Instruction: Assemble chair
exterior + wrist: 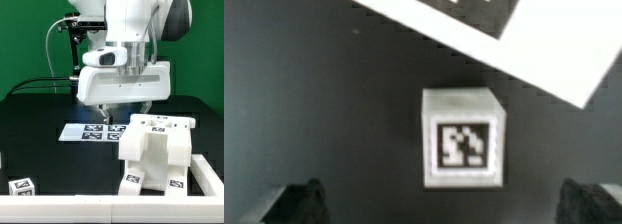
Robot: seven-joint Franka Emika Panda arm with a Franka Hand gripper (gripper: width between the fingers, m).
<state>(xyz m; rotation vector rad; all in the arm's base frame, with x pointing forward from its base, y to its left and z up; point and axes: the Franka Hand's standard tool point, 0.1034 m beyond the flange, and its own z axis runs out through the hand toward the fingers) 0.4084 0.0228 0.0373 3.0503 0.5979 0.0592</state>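
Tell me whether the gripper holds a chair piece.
No, the gripper hangs open and empty, with a tagged white piece lying free below it.

Black table before a green wall, in soft even light.

A plain green wall (30, 45) fills the back of the exterior view, flat and unbroken, darker along the line where it meets the table (40, 125). The table is matt black with a faint sheen, and the shadows on it are weak and blurred at the edges. A white rail (70, 201) runs along its near edge and turns up along the exterior view's right. The marker board (84, 131) lies flat on the table toward the back. A black cable (40, 84) crosses in front of the wall at the exterior view's left. In the wrist view the table (313, 110) reads as dull dark grey, with one corner of the marker board (535, 45) bright against it.
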